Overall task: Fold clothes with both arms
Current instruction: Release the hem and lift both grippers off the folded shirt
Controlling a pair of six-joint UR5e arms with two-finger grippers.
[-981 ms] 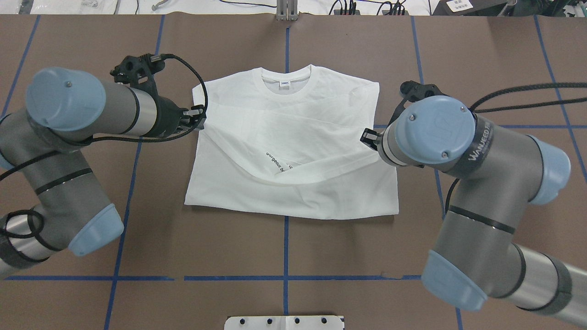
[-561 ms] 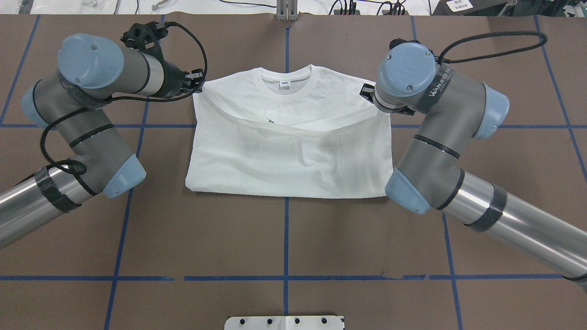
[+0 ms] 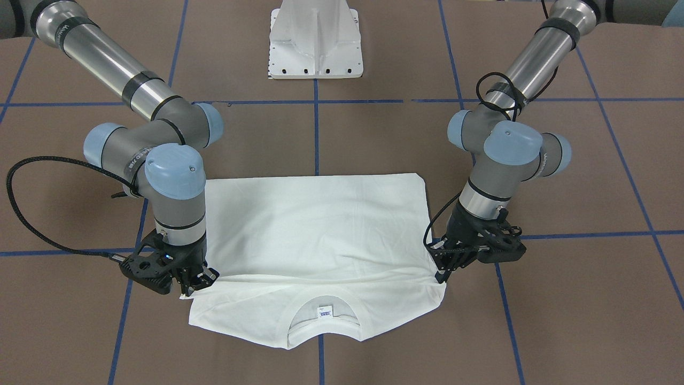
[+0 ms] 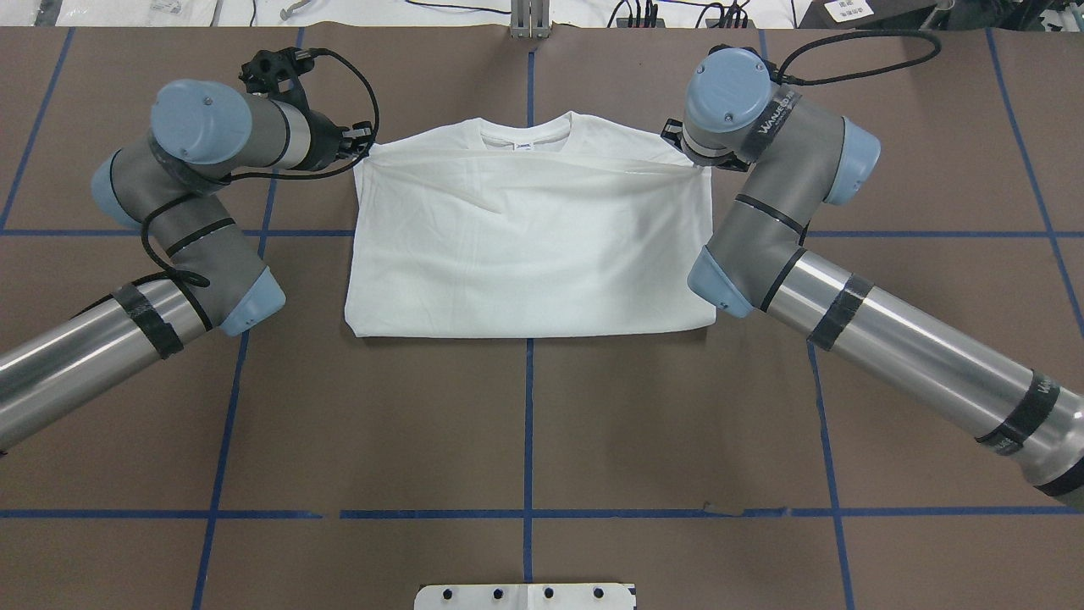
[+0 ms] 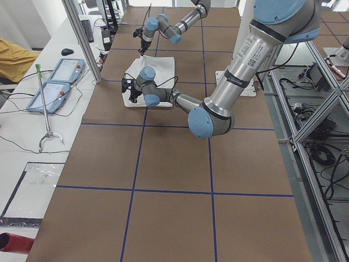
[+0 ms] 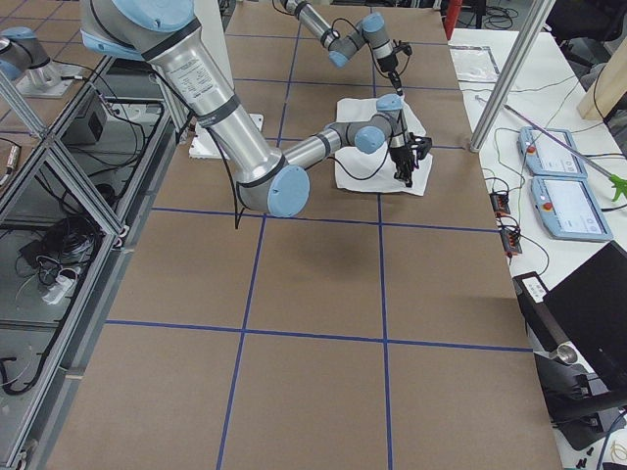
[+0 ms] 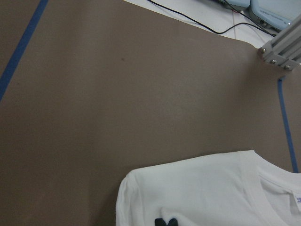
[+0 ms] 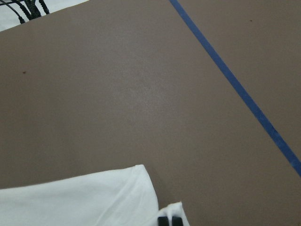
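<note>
The white T-shirt [image 4: 525, 246] lies on the brown table, its lower half folded up over its upper half; no printed text shows. The collar [image 3: 320, 323] and neck label [image 3: 324, 312] stay uncovered at the far edge. My left gripper [image 4: 366, 152] is shut on the folded layer's corner by the shirt's left shoulder; it also shows in the front view [image 3: 441, 275]. My right gripper [image 3: 195, 282] is shut on the opposite corner by the right shoulder, hidden under its wrist in the overhead view. Each wrist view shows white cloth [image 7: 202, 193] [image 8: 80, 202] at closed black fingertips.
The white pedestal base [image 3: 315, 40] stands at the robot's side of the table. Blue tape lines [image 4: 528, 424] grid the brown surface. An aluminium post [image 4: 529, 17] and cables lie past the far edge. Tablets [image 5: 57, 82] sit on the side bench.
Both grippers moved away from the robot toward the collar, carrying the shirt's lower edge up over the body. The printed text has disappeared under the fold, and the near fold edge has moved farther away.
</note>
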